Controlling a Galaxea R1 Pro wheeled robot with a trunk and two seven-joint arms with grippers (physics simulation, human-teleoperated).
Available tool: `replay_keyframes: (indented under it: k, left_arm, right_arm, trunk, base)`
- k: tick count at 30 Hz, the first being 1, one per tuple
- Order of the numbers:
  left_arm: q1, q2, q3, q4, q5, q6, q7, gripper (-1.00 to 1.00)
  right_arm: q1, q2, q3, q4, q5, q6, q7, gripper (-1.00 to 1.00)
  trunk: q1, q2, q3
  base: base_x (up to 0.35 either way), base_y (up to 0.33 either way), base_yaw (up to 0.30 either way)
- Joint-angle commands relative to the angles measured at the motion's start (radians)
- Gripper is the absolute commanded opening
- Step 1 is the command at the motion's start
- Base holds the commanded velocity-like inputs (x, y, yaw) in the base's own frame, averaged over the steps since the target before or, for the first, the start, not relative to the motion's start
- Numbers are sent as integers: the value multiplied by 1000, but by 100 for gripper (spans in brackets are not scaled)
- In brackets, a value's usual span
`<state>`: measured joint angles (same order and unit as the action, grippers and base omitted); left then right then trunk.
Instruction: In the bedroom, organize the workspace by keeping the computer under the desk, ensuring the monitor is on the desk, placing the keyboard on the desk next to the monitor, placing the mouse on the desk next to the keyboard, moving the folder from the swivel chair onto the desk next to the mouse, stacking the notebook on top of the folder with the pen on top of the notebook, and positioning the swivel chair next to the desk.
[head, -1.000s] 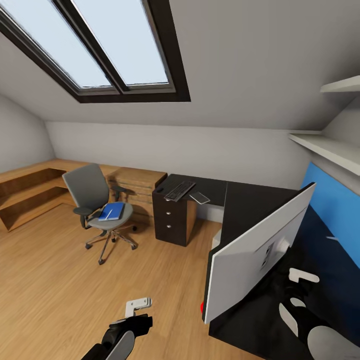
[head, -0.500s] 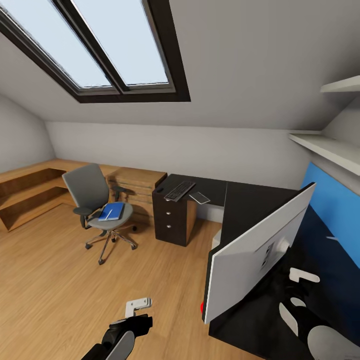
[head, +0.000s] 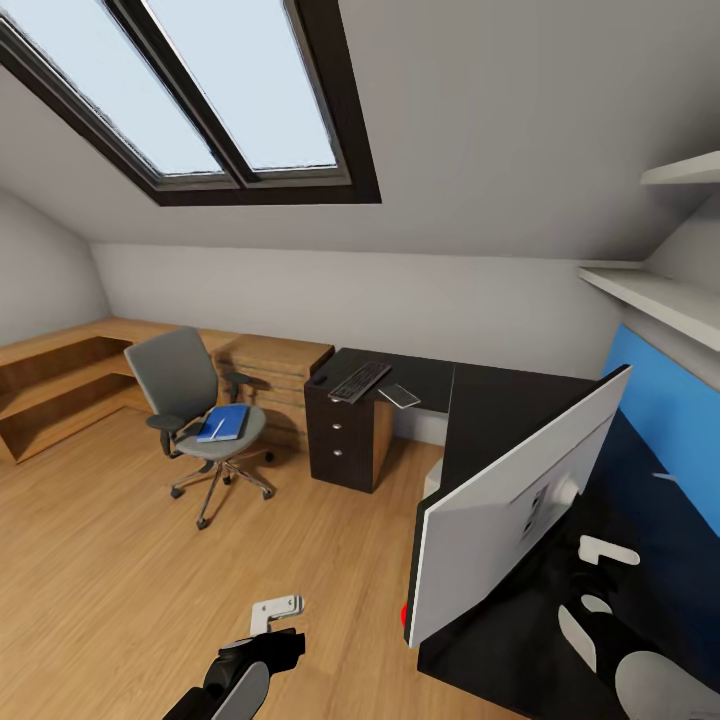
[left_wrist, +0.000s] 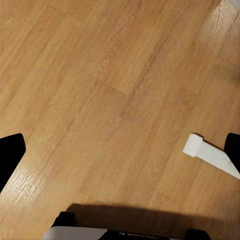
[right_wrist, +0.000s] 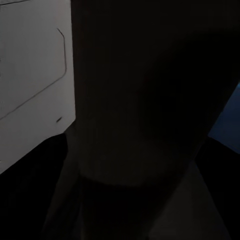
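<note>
Currently, the monitor (head: 515, 505) is seen standing on the near right wing of the desk (head: 500, 405) with its silver-white back toward the camera, while the keyboard (head: 359, 381) lies on the far wing above the drawers and the folder (head: 223, 423) rests on the seat of the swivel chair (head: 198, 418), at far left on the wood floor (head: 110, 570). The left gripper (left_wrist: 120, 150) is held over bare floor with its jaws wide apart. The right gripper (head: 600, 580) is located behind the monitor, over the desk; whether its jaws are apart or together cannot be told.
</note>
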<state>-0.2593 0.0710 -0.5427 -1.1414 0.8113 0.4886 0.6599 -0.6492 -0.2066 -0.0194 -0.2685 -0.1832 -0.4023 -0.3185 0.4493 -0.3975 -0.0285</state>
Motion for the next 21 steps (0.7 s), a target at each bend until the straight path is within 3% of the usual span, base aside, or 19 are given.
replay_keyframes:
  k: [1,9,15,21]
  left_arm:
    - [-1,1,-3,-1,8,1,9,100]
    - [-1,3,-3,1,8,1,9,100]
    - [-1,2,-5,8,7,0,9,100]
    - [-1,3,-5,35,5,-1,9,100]
  right_arm:
    - [-1,0,2,0,-6,-6,4,-100]
    - [-1,0,2,0,-5,-4,4,-100]
    - [-1,0,2,0,-5,-3,4,-100]
    - [-1,1,2,-2,-4,3,4,-100]
  trunk:
    - [1,-2,-2]
    - [1,-2,-2]
    - [1,-2,-2]
    - [1,-2,-2]
  base:
    - [0,0,0]
    - [3,-15,0]
    - [150,-180,0]
    - [37,-38,0]
